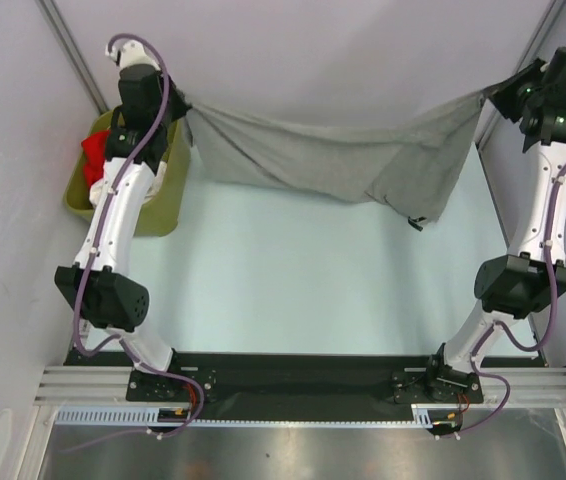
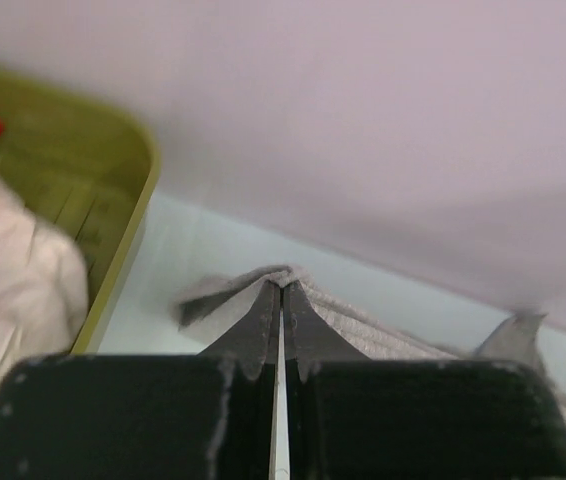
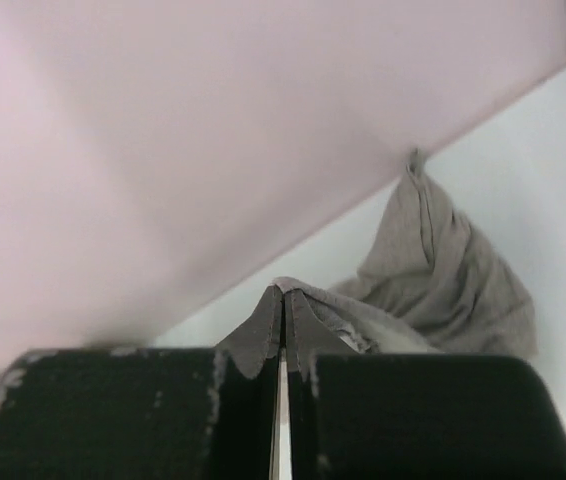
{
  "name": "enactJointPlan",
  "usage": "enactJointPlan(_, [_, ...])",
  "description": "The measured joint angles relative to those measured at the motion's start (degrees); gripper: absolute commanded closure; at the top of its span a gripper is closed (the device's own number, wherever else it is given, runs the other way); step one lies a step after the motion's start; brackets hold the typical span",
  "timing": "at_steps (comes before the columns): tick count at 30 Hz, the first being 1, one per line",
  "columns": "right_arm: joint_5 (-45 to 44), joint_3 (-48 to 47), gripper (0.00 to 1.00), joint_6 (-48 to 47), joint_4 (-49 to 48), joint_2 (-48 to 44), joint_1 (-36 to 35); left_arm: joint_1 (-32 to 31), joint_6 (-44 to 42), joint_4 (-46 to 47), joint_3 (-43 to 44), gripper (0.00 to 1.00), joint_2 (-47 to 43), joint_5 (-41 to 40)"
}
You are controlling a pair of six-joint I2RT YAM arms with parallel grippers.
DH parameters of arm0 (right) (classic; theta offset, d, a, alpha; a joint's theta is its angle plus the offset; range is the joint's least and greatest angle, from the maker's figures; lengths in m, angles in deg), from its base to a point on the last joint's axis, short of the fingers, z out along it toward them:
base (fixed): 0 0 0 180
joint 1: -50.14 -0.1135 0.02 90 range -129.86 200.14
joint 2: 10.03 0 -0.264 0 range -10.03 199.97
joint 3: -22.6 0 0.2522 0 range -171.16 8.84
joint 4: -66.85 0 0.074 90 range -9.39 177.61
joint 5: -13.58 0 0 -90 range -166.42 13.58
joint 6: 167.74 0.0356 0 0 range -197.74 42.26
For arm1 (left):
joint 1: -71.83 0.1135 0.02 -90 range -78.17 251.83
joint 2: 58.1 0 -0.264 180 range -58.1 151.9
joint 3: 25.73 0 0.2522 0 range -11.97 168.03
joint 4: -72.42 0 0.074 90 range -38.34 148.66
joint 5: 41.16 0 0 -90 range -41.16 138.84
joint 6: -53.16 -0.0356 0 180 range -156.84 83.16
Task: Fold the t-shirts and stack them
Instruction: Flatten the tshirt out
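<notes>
Far left, on the surface (image 1: 293, 290): olive bin (image 1: 168, 215), partly hidden under the left arm, with a red shirt (image 1: 96, 157) and a white shirt (image 2: 23, 290) crumpled inside. Just right of the bin and raised above the surface: left pincer (image 2: 281, 292), clamped fully shut on one upper corner of the grey shirt (image 1: 333, 160), a small fold of cloth pinched between the tips and poking out past them. From there, stretched across the far side of the surface toward the right: the grey shirt, slung like a hammock between the two pincers, top edge drawn fairly taut, lower edge sagging, cloth bunched and hanging lowest toward the right end. Whether touching the surface at that lowest point: cannot tell. Far right, close to the side wall and raised above the surface like the left one: right pincer (image 3: 283, 298), likewise closed tight on the shirt's opposite corner, cloth nipped between the tips, the rest drooping in loose folds beyond and below. Both arms reaching well forward from their bases at the near edge.
</notes>
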Motion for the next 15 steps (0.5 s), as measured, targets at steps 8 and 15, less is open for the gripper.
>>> enactJointPlan(8, [-0.57,-0.98,1.00,-2.23,-17.55,0.35,1.79,-0.04,-2.29,10.58,12.96,1.00,4.50,4.63])
enactJointPlan(15, [-2.08,2.56,1.00,-5.05,-36.96,-2.82,1.20,0.85,3.06,14.10,25.59,1.00,10.36,6.99])
